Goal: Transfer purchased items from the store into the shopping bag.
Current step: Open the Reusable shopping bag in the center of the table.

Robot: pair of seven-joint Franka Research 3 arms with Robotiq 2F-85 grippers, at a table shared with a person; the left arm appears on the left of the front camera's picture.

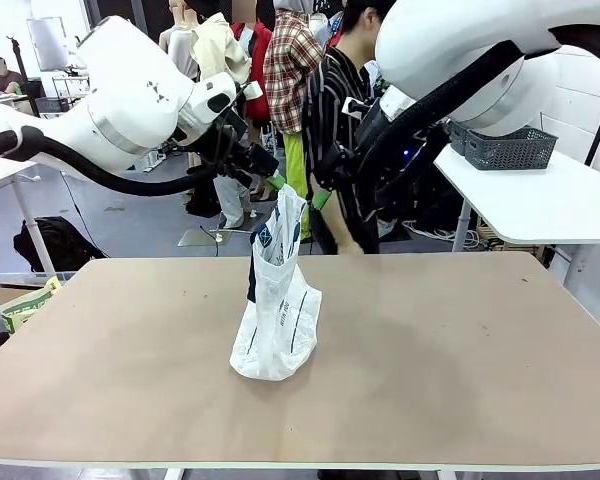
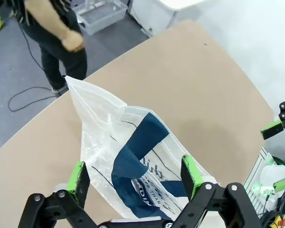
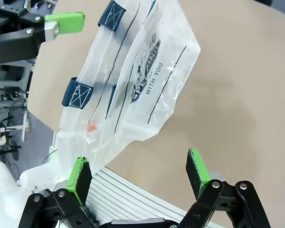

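L gripper (image 2: pixel 135 173): jaws spread, empty; shopping bag (image 2: pixel 109 128) directly ahead, betw. fingers.
R gripper (image 3: pixel 138 171): jaws spread, empty; bag ahead, apart.
Progress: bag upright on table (image 1: pixel 460 350); contents unclear; prob. early.

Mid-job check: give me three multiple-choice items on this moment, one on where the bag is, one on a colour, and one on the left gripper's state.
1. Where does the shopping bag stand?
A. on a chair
B. on the middle of the table
C. on the floor

2. What colour is its handle strip?
A. red
B. green
C. navy blue

3. How is the left gripper?
A. open
B. shut on the bag
C. shut on a package

Answers:
1 B, the front view shows it upright on the tan tabletop.
2 C, the strip shows dark blue in the left wrist view.
3 A, its green pads stand wide apart, with the bag beyond them and not gripped.
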